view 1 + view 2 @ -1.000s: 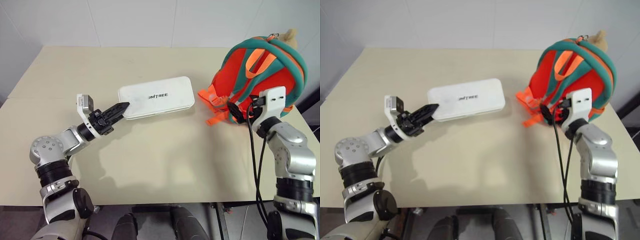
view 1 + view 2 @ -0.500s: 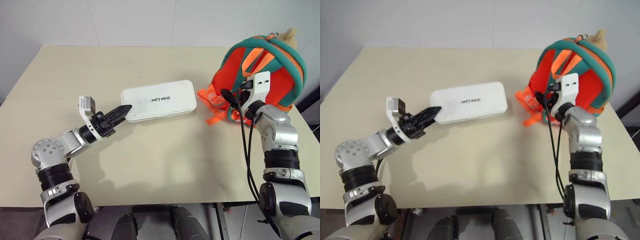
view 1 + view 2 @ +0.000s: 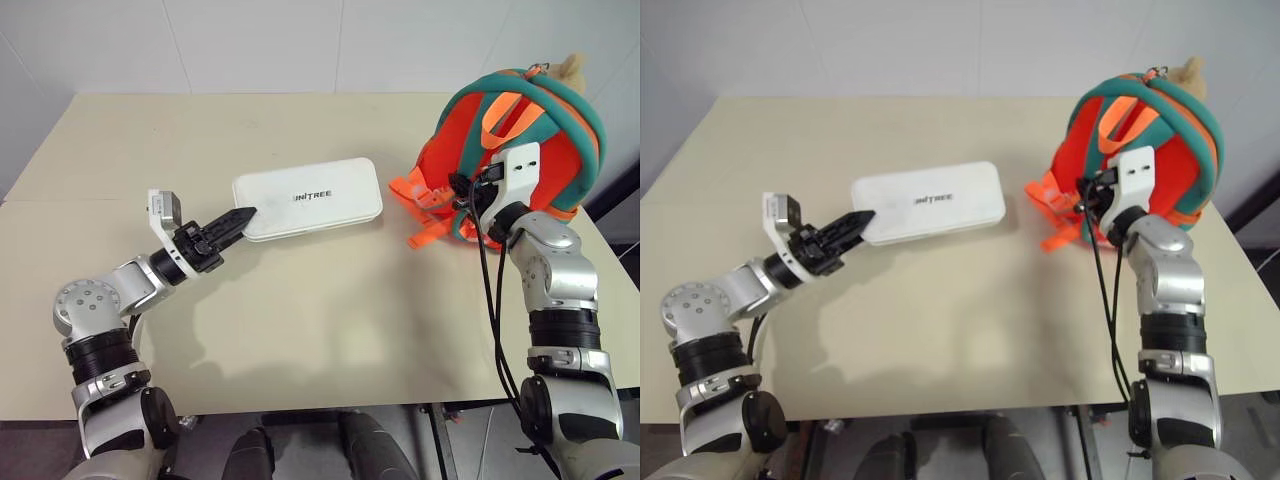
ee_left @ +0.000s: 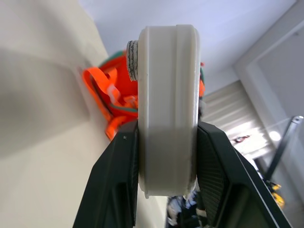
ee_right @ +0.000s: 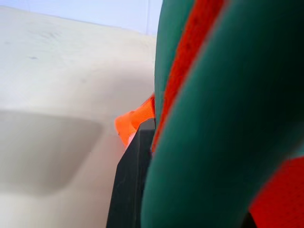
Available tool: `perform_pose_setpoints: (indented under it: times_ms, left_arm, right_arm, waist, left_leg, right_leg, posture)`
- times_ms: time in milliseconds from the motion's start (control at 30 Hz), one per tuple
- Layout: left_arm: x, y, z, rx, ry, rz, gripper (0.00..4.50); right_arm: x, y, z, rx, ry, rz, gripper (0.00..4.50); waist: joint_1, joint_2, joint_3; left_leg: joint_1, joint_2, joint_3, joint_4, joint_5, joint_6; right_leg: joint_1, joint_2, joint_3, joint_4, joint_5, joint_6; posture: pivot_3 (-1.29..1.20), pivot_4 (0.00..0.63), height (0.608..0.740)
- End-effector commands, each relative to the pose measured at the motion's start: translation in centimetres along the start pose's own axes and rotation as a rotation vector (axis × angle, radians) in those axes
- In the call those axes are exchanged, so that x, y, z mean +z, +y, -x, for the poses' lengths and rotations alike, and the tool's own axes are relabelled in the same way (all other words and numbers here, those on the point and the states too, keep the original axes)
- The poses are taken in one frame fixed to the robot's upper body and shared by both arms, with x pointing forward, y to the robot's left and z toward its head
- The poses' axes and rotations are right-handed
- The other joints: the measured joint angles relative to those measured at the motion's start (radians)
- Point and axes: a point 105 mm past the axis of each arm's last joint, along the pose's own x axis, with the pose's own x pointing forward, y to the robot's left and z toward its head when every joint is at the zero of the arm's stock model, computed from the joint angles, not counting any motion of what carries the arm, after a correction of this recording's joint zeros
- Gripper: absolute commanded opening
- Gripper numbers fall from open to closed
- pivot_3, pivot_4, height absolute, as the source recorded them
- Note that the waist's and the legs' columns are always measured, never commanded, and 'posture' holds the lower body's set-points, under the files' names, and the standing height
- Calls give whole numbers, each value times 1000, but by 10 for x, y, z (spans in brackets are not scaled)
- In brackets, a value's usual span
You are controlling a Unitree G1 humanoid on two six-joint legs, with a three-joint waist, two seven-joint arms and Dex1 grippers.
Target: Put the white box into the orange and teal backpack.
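White box [image 3: 308,198] is held up above mid-table [image 3: 330,320]. Left fingers [image 3: 233,222] clamp the box's left end; the left wrist view shows one pad on each face. Backpack [image 3: 530,140] stands upright at the table's right edge, plush charm [image 3: 572,68] on top. Right fingers [image 3: 462,190] are pinched on the backpack's teal trim.

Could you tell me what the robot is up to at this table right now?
It is working on getting the white box into the orange and teal backpack. The left gripper is clamped on the near end of the box, which is held up above the table. The right gripper is at the backpack's lower front, its fingers against the teal trim. The box is not yet inside.
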Motion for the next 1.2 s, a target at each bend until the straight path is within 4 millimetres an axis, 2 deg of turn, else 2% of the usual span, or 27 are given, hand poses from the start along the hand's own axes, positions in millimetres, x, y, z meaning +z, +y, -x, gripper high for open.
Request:
perform_pose_setpoints:
  times_ms: [33,200,367,500,633,767,1033,1200]
  left_arm:
    - [16,-13,-1,-52,-29,-54,1320]
    - [29,-11,2,-33,-41,-80,1320]
    - [43,-11,2,-24,-56,-114,1320]
    - [51,-9,3,-16,-61,-131,1320]
    - [58,-7,2,-16,-62,-147,1320]
    - [62,-7,0,-20,-51,-158,1320]
    - [69,-8,-5,-28,-24,-188,1320]
    - [74,-9,-8,-33,-11,-209,1320]
  right_arm:
    - [32,8,12,32,-93,19,130]
    - [36,33,28,158,-62,54,130]
    - [49,59,50,313,-43,98,130]
    - [54,71,65,388,-10,144,130]
    - [71,85,81,482,-13,201,130]
    - [79,102,98,603,22,244,130]
    - [108,133,133,827,25,320,129]
    - [116,153,154,989,25,371,129]
  waist:
    - [1,0,0]
    - [3,0,0]
    - [5,0,0]
    - [5,0,0]
    - [6,0,0]
    - [12,0,0]
    - [30,0,0]
    - [31,0,0]
  left_leg:
    - [0,0,0,0,0,0]
    - [0,0,0,-1,0,0]
    - [0,0,0,-3,0,0]
    - [0,0,0,-4,0,0]
    - [0,0,0,-6,0,0]
    - [-1,0,0,-9,0,0]
    - [-5,1,0,-12,0,0]
    - [-6,1,0,-12,0,0]
  right_leg:
    - [0,0,0,0,0,0]
    - [0,0,0,-2,0,0]
    - [0,0,-1,-3,0,0]
    - [0,0,-1,-4,-1,-1]
    - [-1,0,-1,-5,-1,-1]
    - [-2,0,-1,-7,-1,-2]
    - [-6,0,-2,-9,-2,-3]
    - [-7,-1,-3,-10,-2,-3]
  posture:
    - [0,150,740]
    - [0,150,740]
    - [0,150,740]
    - [0,150,740]
    - [0,150,740]
    - [0,150,740]
    - [0,150,740]
    - [0,150,740]
